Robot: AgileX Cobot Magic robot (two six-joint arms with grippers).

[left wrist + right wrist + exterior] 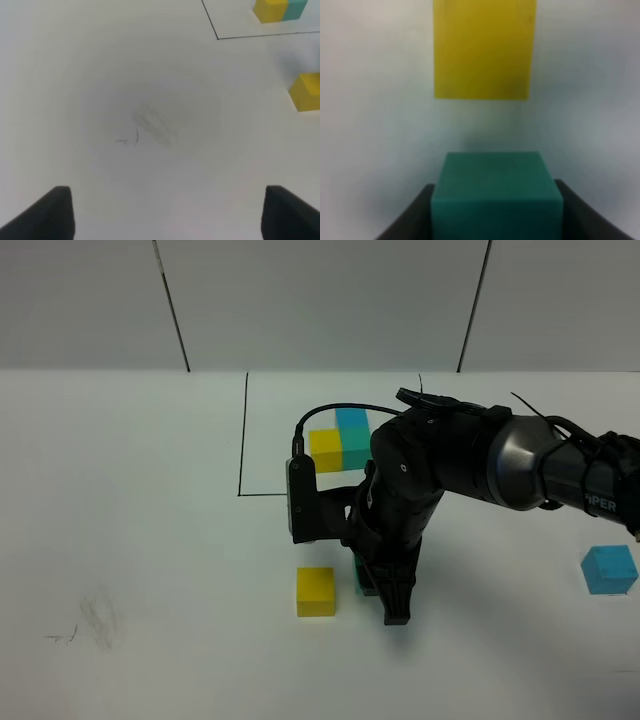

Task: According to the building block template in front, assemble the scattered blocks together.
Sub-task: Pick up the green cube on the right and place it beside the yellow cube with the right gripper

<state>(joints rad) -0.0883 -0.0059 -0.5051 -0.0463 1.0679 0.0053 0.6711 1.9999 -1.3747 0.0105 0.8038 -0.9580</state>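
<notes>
yellow cube (316, 591), teal cube (496, 195), sky-blue cube (609, 570), white table (150, 540)

White table (120, 540); yellow cube (316, 592), blue cube (609, 570), template (326, 449).

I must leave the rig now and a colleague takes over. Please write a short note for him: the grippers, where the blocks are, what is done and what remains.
Left gripper: open, empty, over the table, away from the blocks.
Right gripper: shut on the teal cube, reaching across the middle. Whether the cube is lifted cannot be told.
Yellow cube: loose, beside the teal cube, with a gap between them.
Blue cube: alone at the far right.
Template: at the back, inside its black drawn frame.
Done: teal cube gripped.
Left: join teal to yellow, then set blue right behind teal, against it.
</notes>
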